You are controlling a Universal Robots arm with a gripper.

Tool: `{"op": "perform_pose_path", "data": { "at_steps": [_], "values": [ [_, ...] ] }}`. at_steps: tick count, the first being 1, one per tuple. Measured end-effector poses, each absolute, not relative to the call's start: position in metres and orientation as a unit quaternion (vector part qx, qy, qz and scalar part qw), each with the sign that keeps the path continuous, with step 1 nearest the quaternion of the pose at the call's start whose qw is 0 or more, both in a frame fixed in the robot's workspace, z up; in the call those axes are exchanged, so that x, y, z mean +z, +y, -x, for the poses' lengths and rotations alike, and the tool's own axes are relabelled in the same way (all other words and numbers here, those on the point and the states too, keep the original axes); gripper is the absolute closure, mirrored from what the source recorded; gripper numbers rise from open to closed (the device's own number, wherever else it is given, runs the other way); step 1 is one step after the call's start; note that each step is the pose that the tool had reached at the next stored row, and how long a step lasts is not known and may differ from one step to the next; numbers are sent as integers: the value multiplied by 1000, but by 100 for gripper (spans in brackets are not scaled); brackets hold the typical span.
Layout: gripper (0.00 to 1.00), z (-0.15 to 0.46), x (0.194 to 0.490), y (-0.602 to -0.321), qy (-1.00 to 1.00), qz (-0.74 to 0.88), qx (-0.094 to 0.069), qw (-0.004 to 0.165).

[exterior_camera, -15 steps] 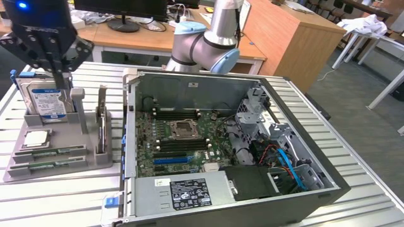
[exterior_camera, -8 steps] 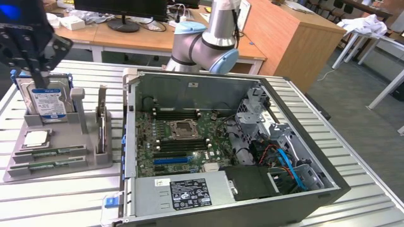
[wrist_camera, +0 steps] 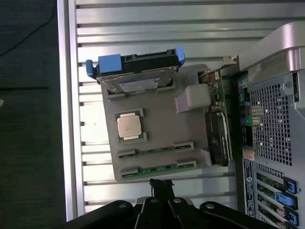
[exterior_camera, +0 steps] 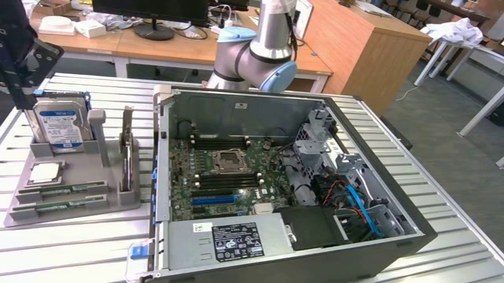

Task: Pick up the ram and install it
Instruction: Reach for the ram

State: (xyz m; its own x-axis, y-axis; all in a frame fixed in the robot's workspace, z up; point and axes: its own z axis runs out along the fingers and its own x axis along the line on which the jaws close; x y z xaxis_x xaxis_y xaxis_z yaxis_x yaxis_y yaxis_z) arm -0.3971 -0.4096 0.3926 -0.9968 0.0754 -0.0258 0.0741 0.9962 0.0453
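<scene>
We see the ram (exterior_camera: pixel 63 190) as a long, narrow green board with small pale patches along it. It stands on its long edge on the grey tray (exterior_camera: pixel 110 205), its ends caught in grey clips. A second ram stick (exterior_camera: pixel 59 206) of the same look stands just beside it, at six o'clock from it in the exterior view. On the same tray the square silver CPU (exterior_camera: pixel 45 173) sits at twelve o'clock from the sticks. The blue-labelled hard drive (exterior_camera: pixel 59 127) stands upright beyond it.

In the wrist view the gripper (wrist_camera: pixel 160 183) hangs over the slats just off the tray edge nearest the sticks. Its jaws are pressed together with nothing between them, clear of both sticks.

The tray rests on a table (exterior_camera: pixel 71 247) of silver metal slats. The open computer case (exterior_camera: pixel 236 112) is at three o'clock from the tray, its green motherboard (exterior_camera: pixel 228 177) facing up. The arm (exterior_camera: pixel 260 56) rises at twelve o'clock from the case. Behind it stand wooden desks (exterior_camera: pixel 157 44) with a monitor (exterior_camera: pixel 150 9). Grey floor spreads at two o'clock.
</scene>
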Motion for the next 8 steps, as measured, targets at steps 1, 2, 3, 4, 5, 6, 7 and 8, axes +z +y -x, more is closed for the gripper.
{"op": "perform_pose_path", "data": {
  "at_steps": [1, 2, 3, 4, 5, 6, 7, 8],
  "values": [
    [90, 397, 393, -410, 999, -37, 22, 14],
    [90, 397, 393, -410, 999, -37, 22, 14],
    [90, 397, 393, -410, 999, -37, 22, 14],
    [90, 397, 393, -410, 999, -37, 22, 14],
    [90, 397, 393, -410, 999, -37, 22, 14],
    [90, 397, 393, -410, 999, -37, 22, 14],
    [90, 396, 393, -410, 999, -37, 22, 13],
    [90, 393, 393, -410, 999, -37, 22, 12]
  ]
}}
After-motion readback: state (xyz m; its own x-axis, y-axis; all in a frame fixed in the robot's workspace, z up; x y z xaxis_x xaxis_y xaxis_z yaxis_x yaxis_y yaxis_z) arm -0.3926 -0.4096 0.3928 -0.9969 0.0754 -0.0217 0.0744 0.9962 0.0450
